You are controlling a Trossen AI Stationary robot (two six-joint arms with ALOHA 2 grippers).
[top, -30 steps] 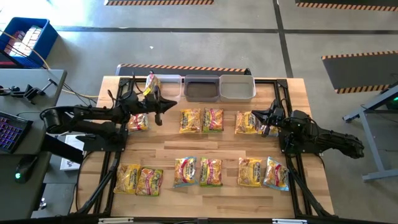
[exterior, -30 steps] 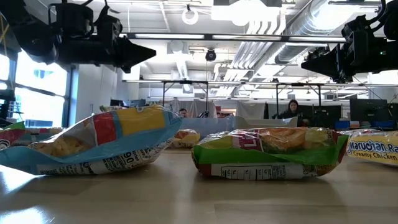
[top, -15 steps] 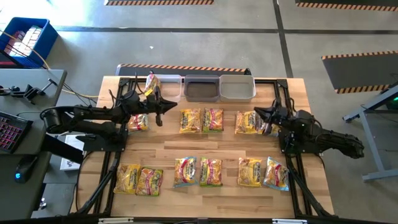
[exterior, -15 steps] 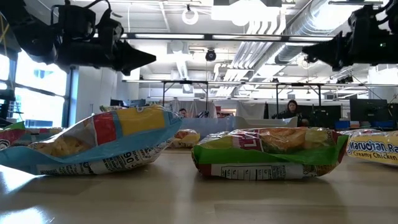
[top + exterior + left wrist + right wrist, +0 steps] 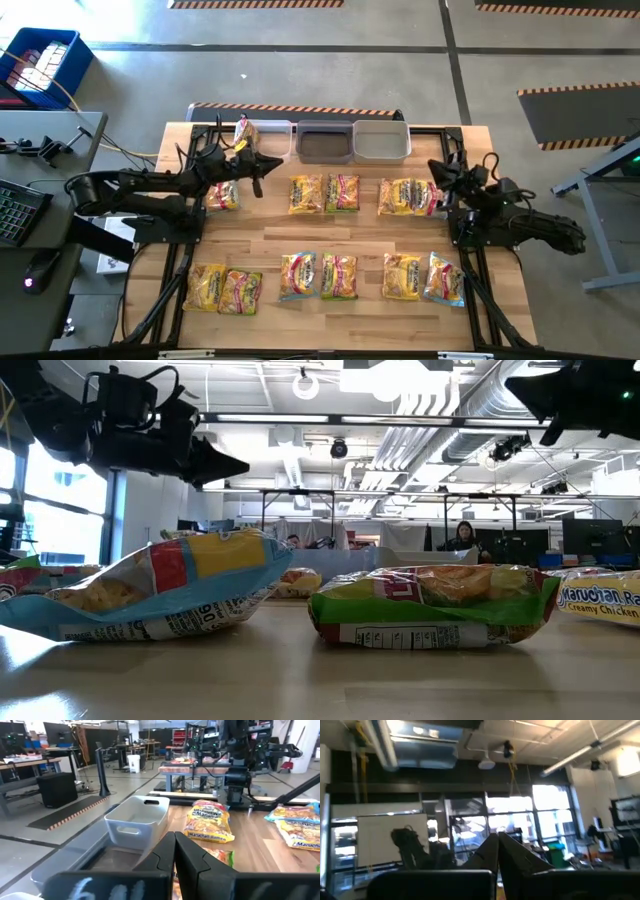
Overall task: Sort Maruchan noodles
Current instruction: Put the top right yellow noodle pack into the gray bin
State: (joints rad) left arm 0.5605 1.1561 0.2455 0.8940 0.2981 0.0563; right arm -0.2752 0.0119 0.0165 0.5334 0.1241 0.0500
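Note:
About a dozen Maruchan noodle packets lie flat on the wooden table in two rows, among them a far-row pair, another pair on the right, and a near row. One more packet stands in the left bin. My left gripper hovers shut over the far left of the table, beside a packet, its fingers pointing toward the table's right. My right gripper is shut too, raised and tipped upward near the right pair, facing the ceiling in its wrist view.
Three rectangular bins stand side by side along the table's far edge. Black frame rails run along the table's left and right sides. In the low view two packets lie close to the camera.
My right gripper has drawn back from over the right far-row packets toward the table's right edge, rising and tipping its fingers upward. The packets have stayed where they were.

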